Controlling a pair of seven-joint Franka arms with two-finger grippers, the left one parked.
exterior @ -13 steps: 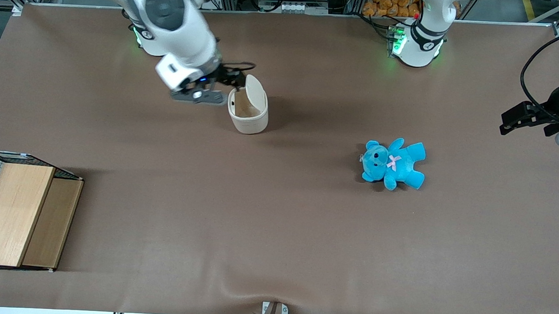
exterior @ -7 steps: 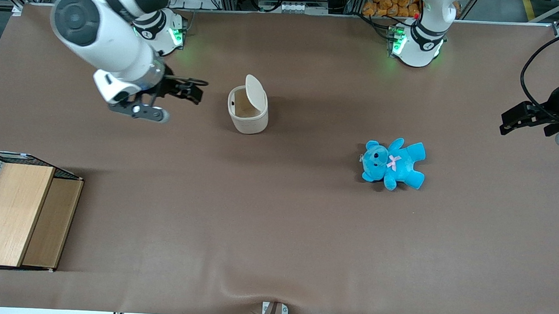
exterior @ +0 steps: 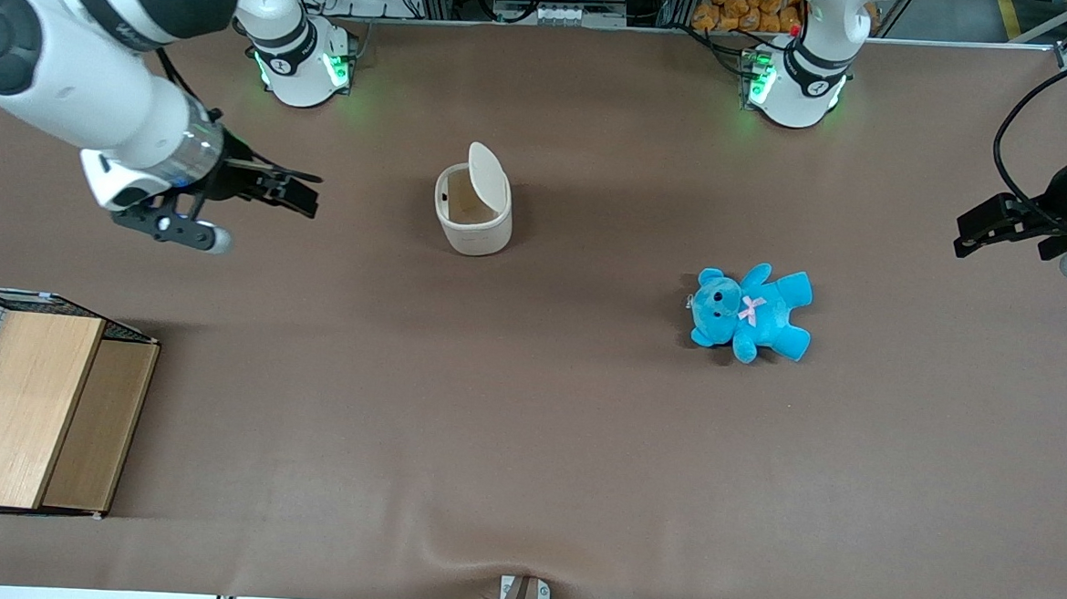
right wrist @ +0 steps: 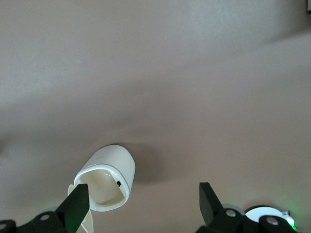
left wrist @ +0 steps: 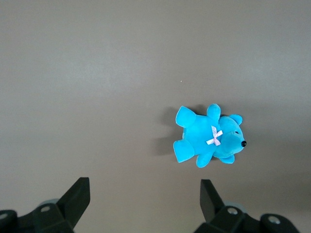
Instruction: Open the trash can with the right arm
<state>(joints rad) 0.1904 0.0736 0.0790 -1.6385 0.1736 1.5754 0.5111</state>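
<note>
The cream-white trash can [exterior: 473, 210] stands upright on the brown table with its flat lid [exterior: 489, 177] swung up, so its inside shows. It also shows in the right wrist view [right wrist: 107, 177], with its mouth open. My right arm [exterior: 97, 85] hangs above the table toward the working arm's end. Its black gripper [exterior: 300, 194] is open and empty, well apart from the can and off to its side. In the right wrist view the fingers [right wrist: 75, 206] stand wide apart with nothing between them.
A blue teddy [exterior: 750, 312] lies on the table toward the parked arm's end, nearer the front camera than the can; it also shows in the left wrist view [left wrist: 209, 136]. A wooden box [exterior: 34, 410] with a wire mesh side sits at the working arm's end, near the front edge.
My right arm has pulled away sideways from the trash can toward its own end of the table. The can stays put with its lid up.
</note>
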